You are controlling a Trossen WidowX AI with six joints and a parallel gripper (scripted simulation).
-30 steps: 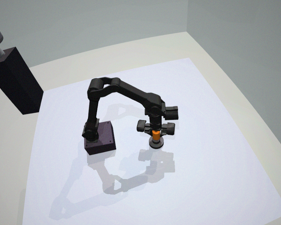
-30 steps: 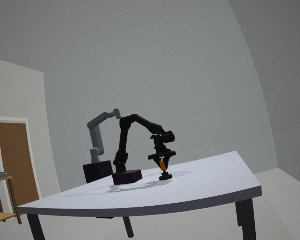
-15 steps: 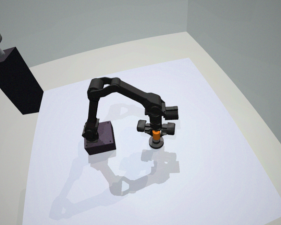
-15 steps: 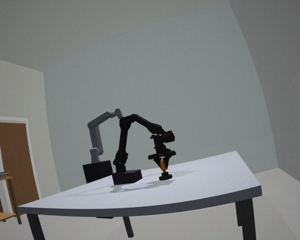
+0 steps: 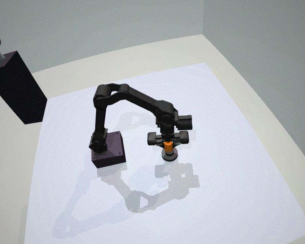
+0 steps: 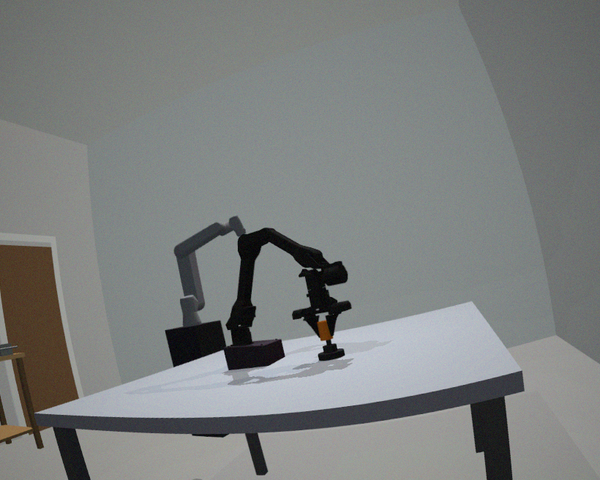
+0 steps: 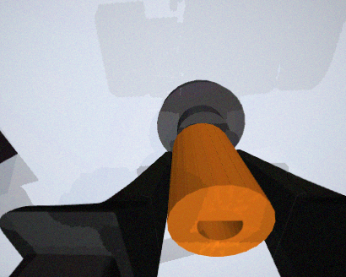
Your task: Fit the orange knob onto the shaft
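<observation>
The orange knob [image 5: 168, 146] [image 6: 324, 330] [image 7: 213, 169] is a cylinder held upright over the round pedestal. Its top face shows a D-shaped hole with a straight edge in the wrist view. My gripper [image 5: 168, 145] [image 6: 325, 333] [image 7: 202, 156] is shut on the knob, one finger on each side. The dark round pedestal [image 5: 170, 158] [image 6: 331, 355] [image 7: 200, 92] stands on the table. In the exterior view a short piece of the dark shaft [image 6: 328, 342] shows between the knob's bottom and the pedestal. The knob hides the shaft's top, so I cannot tell if it is in the hole.
The arm's purple-brown base block [image 5: 115, 147] [image 6: 254, 354] stands left of the pedestal on the white table [image 5: 239, 183] [image 6: 419, 361]. A grey arm [image 6: 189, 279] stands on a separate dark stand [image 5: 18, 92] [image 6: 194, 341] beyond the table.
</observation>
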